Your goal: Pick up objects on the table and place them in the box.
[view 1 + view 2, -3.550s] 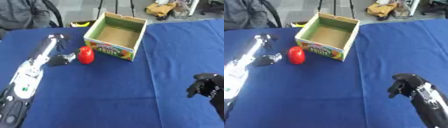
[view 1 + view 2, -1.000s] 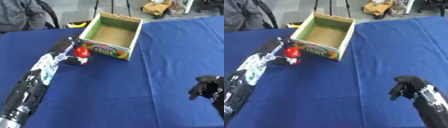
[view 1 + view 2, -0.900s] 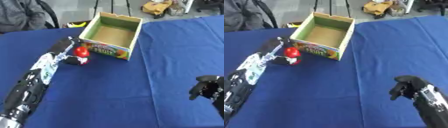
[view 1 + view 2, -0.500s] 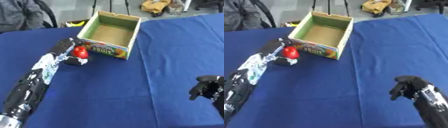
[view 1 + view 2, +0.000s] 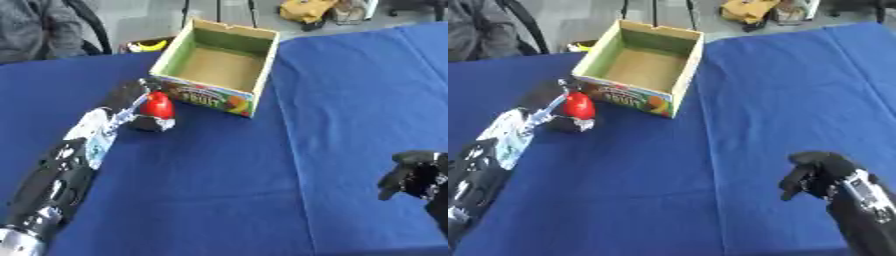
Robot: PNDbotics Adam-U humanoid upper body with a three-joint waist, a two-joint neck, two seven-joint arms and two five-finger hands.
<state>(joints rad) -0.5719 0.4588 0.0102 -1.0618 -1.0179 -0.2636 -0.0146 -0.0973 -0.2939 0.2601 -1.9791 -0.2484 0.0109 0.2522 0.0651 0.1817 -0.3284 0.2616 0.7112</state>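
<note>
Right hand sits idle near the lower right over the blue table, fingers curled in, holding nothing. Left arm runs up the left side to the left hand, which is curled around the red fruit, looks like an apple or tomato; the fruit sits in the hand just beside the near-left corner of the box, low over the cloth, can't tell if it is lifted clear or touching. Box is open-topped cardboard with a fruit print on the front wall, inside looks empty. My read: fruit is small, light, round and smooth-skinned, so likely to roll or slip out of a pinch; better to wrap it around the widest part, thumb opposite fingers. Box wall is thin cardboard and probably shifts if bumped, so clear the rim from above.
</note>
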